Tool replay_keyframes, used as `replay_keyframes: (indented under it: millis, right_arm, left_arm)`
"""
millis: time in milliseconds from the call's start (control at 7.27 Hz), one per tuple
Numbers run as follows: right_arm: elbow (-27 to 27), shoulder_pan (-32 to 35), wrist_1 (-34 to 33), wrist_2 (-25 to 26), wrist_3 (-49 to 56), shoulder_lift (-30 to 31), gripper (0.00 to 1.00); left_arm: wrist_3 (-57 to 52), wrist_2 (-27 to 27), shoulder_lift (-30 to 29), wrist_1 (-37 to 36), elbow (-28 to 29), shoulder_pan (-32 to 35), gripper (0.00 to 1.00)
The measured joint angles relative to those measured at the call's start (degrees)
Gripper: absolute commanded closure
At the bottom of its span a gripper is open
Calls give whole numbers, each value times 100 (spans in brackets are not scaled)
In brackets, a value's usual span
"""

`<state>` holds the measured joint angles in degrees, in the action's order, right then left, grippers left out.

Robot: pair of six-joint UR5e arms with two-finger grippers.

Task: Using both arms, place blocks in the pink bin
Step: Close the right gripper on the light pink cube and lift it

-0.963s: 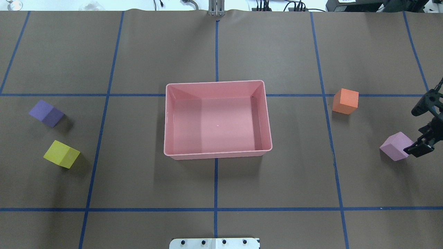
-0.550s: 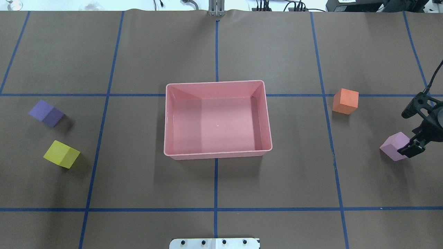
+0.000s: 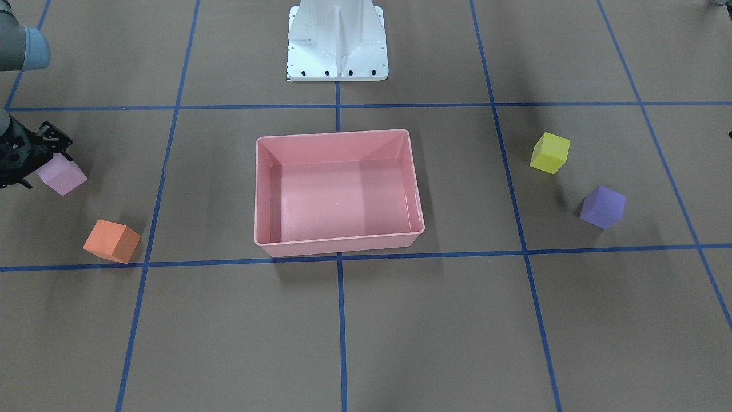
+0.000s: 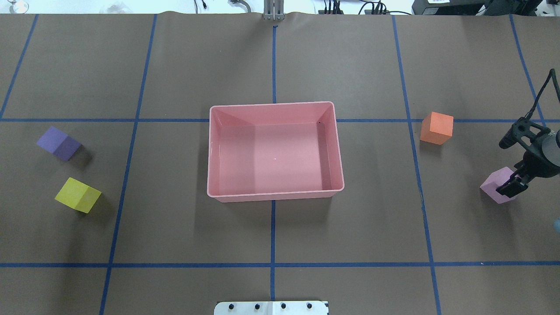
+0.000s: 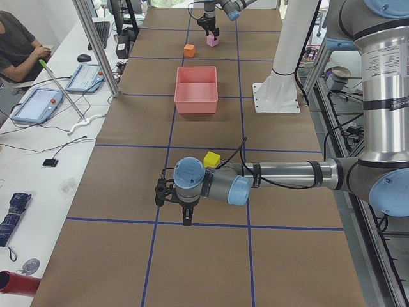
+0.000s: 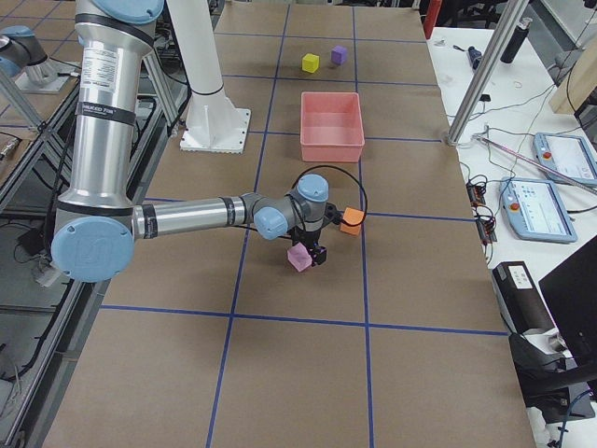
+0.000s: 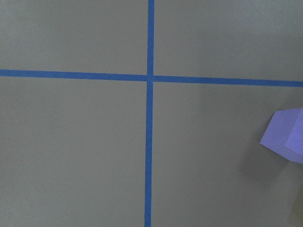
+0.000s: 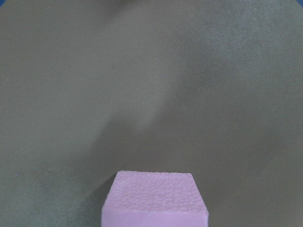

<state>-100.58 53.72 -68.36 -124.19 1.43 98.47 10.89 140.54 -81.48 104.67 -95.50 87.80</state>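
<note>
My right jaws, down at the lilac block [image 3: 63, 177], are open, but I can't tell if my left jaws, high near the yellow block [image 4: 78, 195] and purple block [image 4: 59, 143], are open or closed; the orange block [image 4: 436, 127] lies untouched, and the bin [image 4: 273, 196] sits on the table [image 4: 350, 240] between both pairs.

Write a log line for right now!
right end effector: at lilac block, open | left end effector: over table near purple block | pink bin: empty | orange block, yellow block: on table
</note>
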Motion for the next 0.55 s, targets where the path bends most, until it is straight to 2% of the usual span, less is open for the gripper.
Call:
replay_keyframes:
  millis: [138, 550]
  right_arm:
    - [35, -12, -4, -115, -5, -1, 100]
    - [146, -18, -15, -744, -59, -67, 100]
  left_arm:
    - [0, 2, -1, 0, -3, 0, 0]
    - [156, 33, -108, -8, -10, -141, 1]
